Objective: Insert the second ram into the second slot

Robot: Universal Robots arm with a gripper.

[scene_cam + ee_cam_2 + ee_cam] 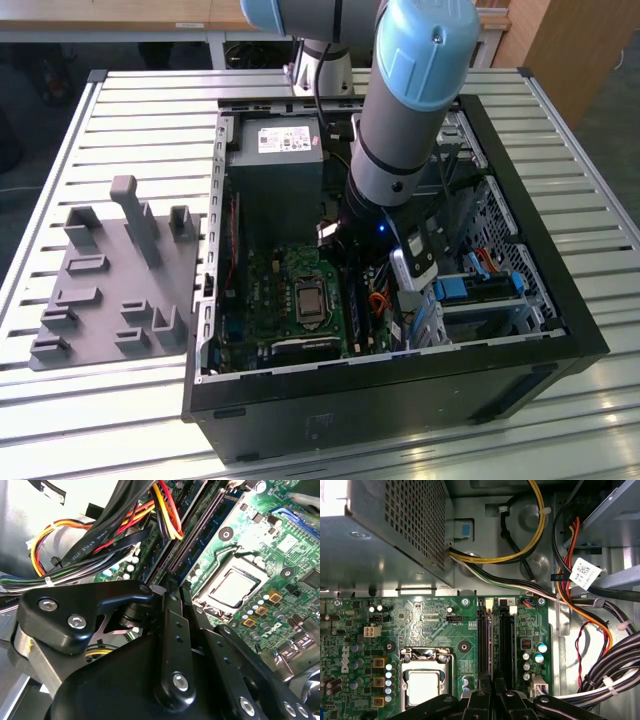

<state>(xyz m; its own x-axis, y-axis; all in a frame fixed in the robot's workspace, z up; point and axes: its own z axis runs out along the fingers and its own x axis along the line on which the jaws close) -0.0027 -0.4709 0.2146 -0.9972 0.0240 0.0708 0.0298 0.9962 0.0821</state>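
End effector (176, 587) of yours hangs just over the black memory slots (506, 635), its tips squeezed close together. You cannot tell if the second ram is pinched between them.

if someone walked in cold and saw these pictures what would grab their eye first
First, the big robot arm with its light-blue joint cap, reaching down into the open black computer case on the slatted table. Inside lies the green motherboard with its silvery processor socket, the gripper poised over the black memory slots. A tangle of coloured cables runs alongside.
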